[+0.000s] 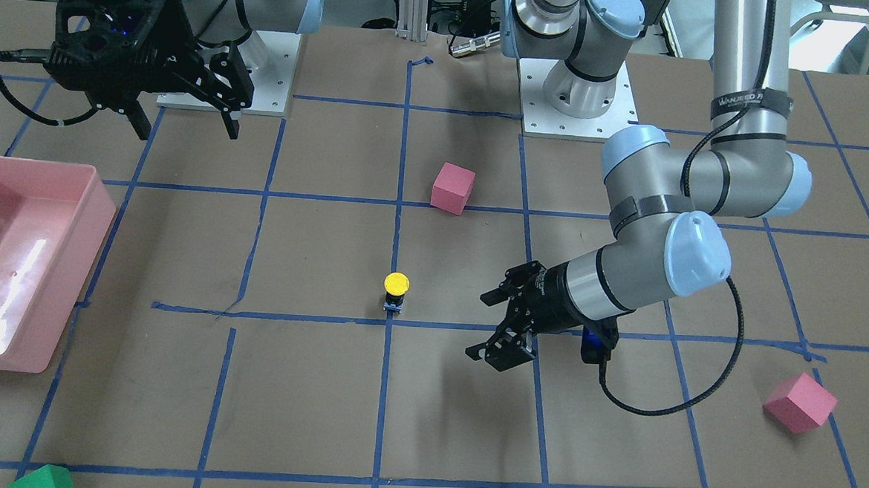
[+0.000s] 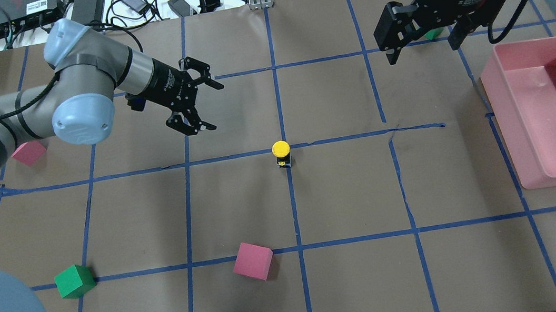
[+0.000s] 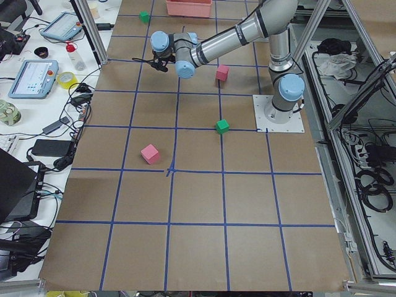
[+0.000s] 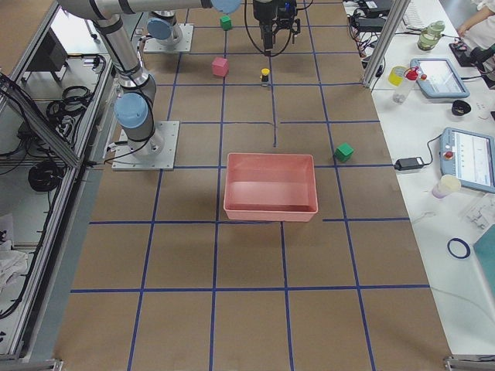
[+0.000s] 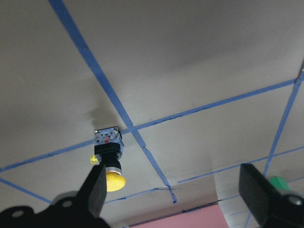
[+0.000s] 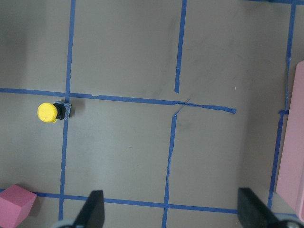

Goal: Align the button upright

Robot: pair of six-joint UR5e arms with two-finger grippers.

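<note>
The button (image 2: 282, 154) stands upright on a blue tape crossing near the table's middle, with its yellow cap on top, black body below and whitish base on the paper. It also shows in the front view (image 1: 395, 290), the left wrist view (image 5: 108, 159) and the right wrist view (image 6: 50, 112). My left gripper (image 2: 213, 106) is open and empty. It hovers to the button's left and a little beyond it, with its fingers pointing toward it. My right gripper (image 2: 424, 52) is open and empty, high over the far right of the table.
A pink bin (image 2: 506, 122) sits at the right edge. One pink cube (image 2: 252, 260) lies near the front centre and another (image 2: 28, 152) under the left arm. A green cube (image 2: 75, 281) lies at the front left. Another green cube (image 2: 435, 33) peeks out behind the right gripper.
</note>
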